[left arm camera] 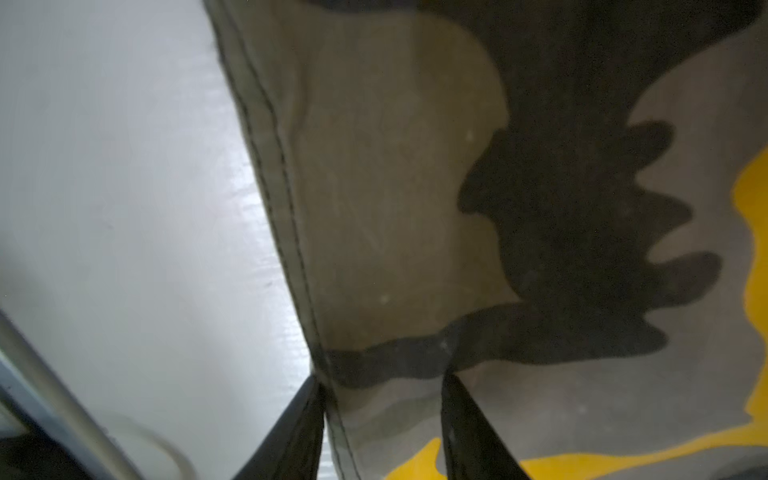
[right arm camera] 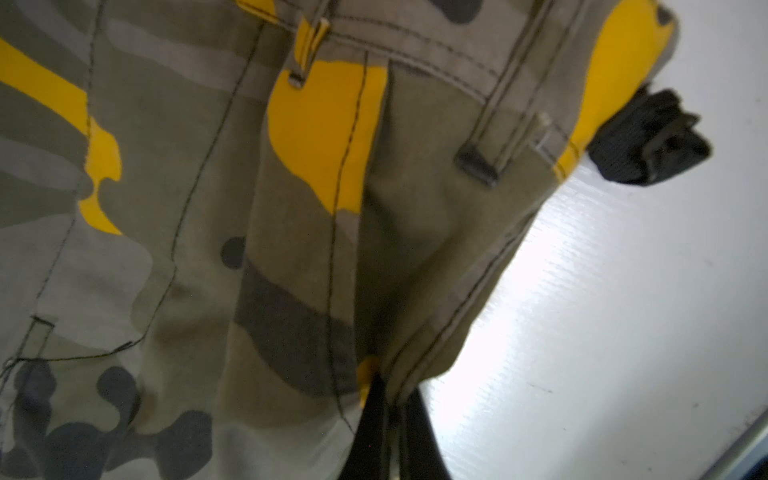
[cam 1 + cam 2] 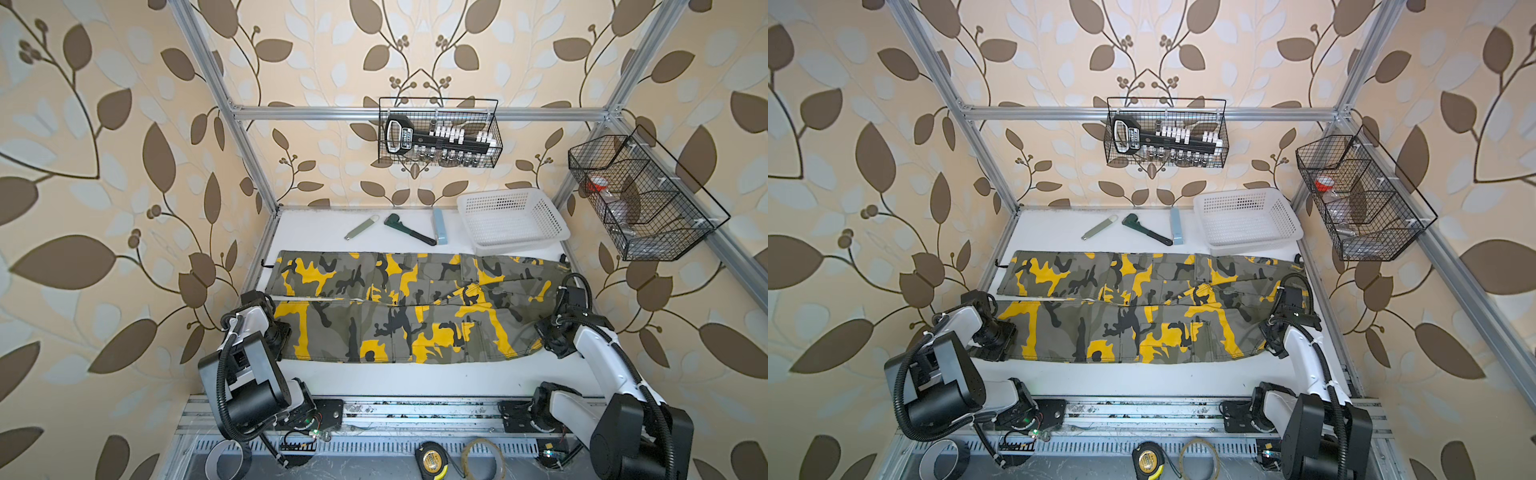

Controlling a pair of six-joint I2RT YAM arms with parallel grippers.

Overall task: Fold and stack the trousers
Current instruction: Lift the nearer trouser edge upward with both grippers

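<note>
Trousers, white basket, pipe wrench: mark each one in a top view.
trousers [image 3: 374, 328], in a top view, middle of the near leg.
white basket [image 3: 519, 245], in a top view, front wall.
pipe wrench [image 3: 410, 233], in a top view, black handle.

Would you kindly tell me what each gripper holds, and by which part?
The right gripper pinches the trousers at the waist-end edge; the left gripper is open over the leg hem, holding nothing.
</note>
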